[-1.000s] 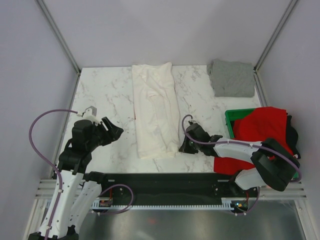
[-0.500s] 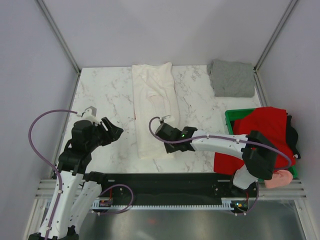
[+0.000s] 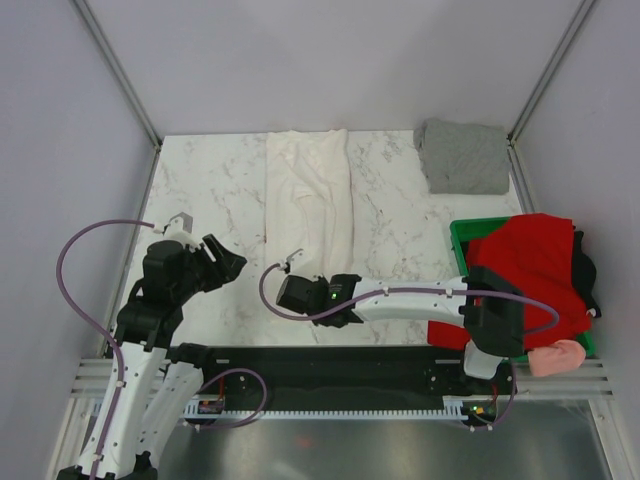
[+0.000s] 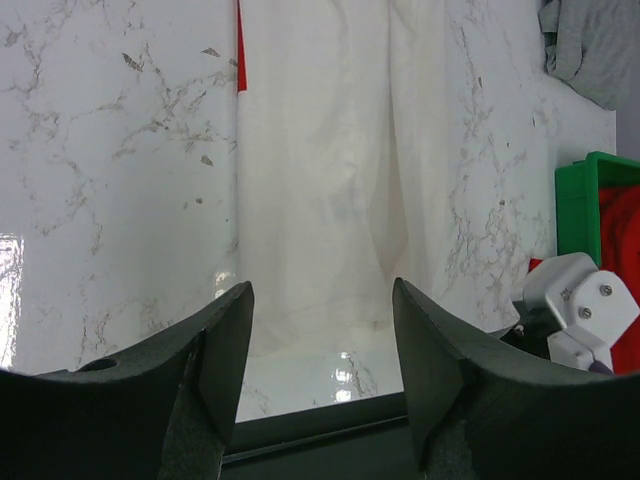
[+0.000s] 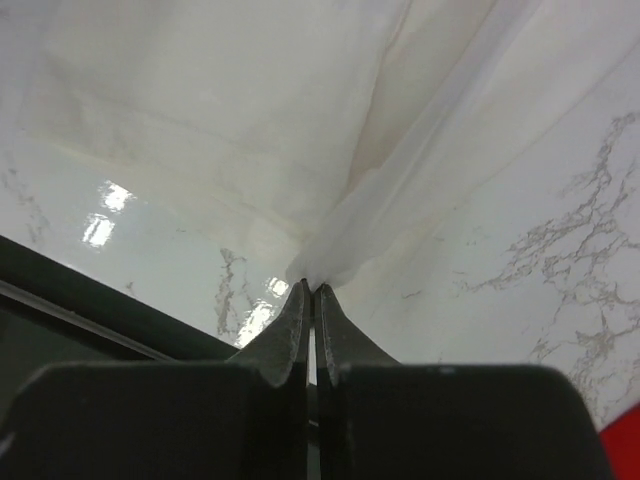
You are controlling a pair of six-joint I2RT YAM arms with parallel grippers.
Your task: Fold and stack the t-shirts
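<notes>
Clamped tight with the right gripper (image 5: 312,290) on a bunched pinch of the white shirt (image 3: 310,200), at its near hem, close to the table's near edge. Laid flat down mid-table, long axis running far to near, far end at the back edge. From the pinch, cloth fanning away up-table, ahead of the fingers; nothing but bare marble to either side. Reaching in from the right base, arm stretched low across the near strip, wrist at the hem's left half.

Hovering off to the left with the left gripper (image 3: 225,265), jaws well apart, nothing between them; near half of the shirt straight ahead in its wrist view, just beside but not touched.

Nearer arm for the hem: the right, already on it. Probably next, as a guess: letting go of that hem, with the shirt still at full length.

Elsewhere: grey square (image 3: 462,155) in the far right corner; red shirt (image 3: 525,260) heaped over the crate (image 3: 462,235), well apart from both grippers.
</notes>
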